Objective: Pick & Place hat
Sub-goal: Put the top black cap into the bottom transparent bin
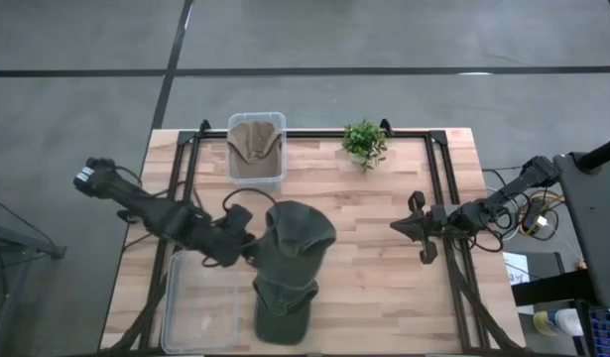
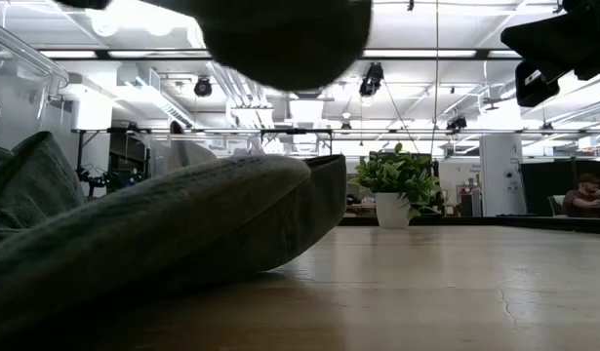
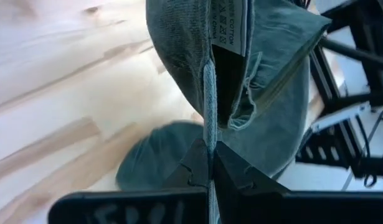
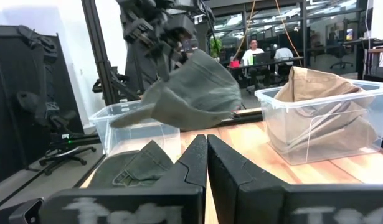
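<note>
A dark green hat [image 1: 297, 233] hangs in the air over the table's middle, held by my left gripper [image 1: 248, 245], which is shut on it; the right wrist view shows this hat [image 4: 194, 93] lifted and tilted. A second dark green hat [image 1: 284, 307] lies flat on the table toward the near edge, below the first, and also shows in the low view [image 2: 153, 239]. A tan hat [image 1: 255, 142] lies in a clear bin at the far edge. My right gripper [image 1: 408, 228] waits shut over the table's right part, touching nothing. My left gripper pinches the lifted hat between its two fingers at the rim edge, on a seam [image 3: 208, 134] just below the sewn-in label [image 3: 227, 25]. The fingers come slanting down from the table's left. The hat is lifted clear, its inside turned toward the wrist, hanging tilted above the other hat.
An empty clear bin [image 1: 198, 302] sits at the near left beside the lying hat. The bin with the tan hat [image 1: 280, 171] stands at the far edge, and a small potted plant [image 1: 364, 142] is to its right. Bare wood lies between the hats and my right gripper.
</note>
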